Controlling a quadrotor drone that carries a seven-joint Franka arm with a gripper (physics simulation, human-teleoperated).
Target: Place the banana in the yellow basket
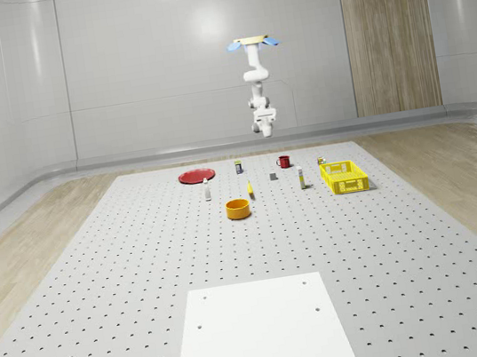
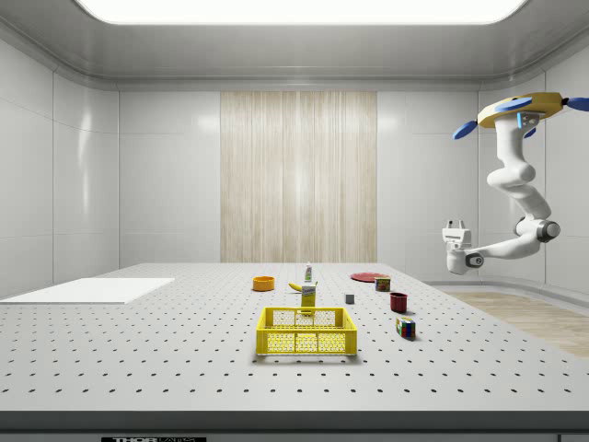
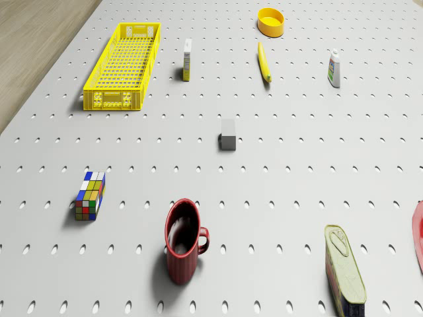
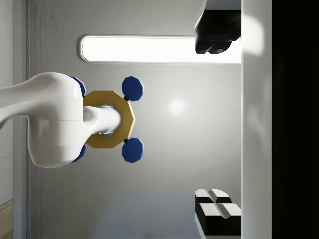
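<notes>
The banana [image 3: 264, 61] lies flat on the perforated table, between the orange bowl [image 3: 271, 21] and a small upright box [image 3: 188, 59]; it is also the thin yellow shape [image 1: 250, 192] beside the bowl. The yellow basket [image 1: 344, 176] stands toward the whole-scene view's right, with only bare mesh floor [image 3: 125, 63] inside. The drone [image 1: 254, 43] hovers high over the table's far end, with its arm folded below. My gripper [image 2: 455, 226] hangs far above the objects, pointing upward. It is open, with one fingertip [image 4: 214, 35] set wide apart from the other and nothing between them.
Near the far end stand a red mug [image 3: 182, 241], a Rubik's cube [image 3: 90, 195], an upright tin can [image 3: 344, 267] and a grey block [image 3: 228, 134]. A white bottle [image 3: 335, 69] and a red plate [image 1: 195, 176] are there too. A white sheet [image 1: 261, 332] covers the near end.
</notes>
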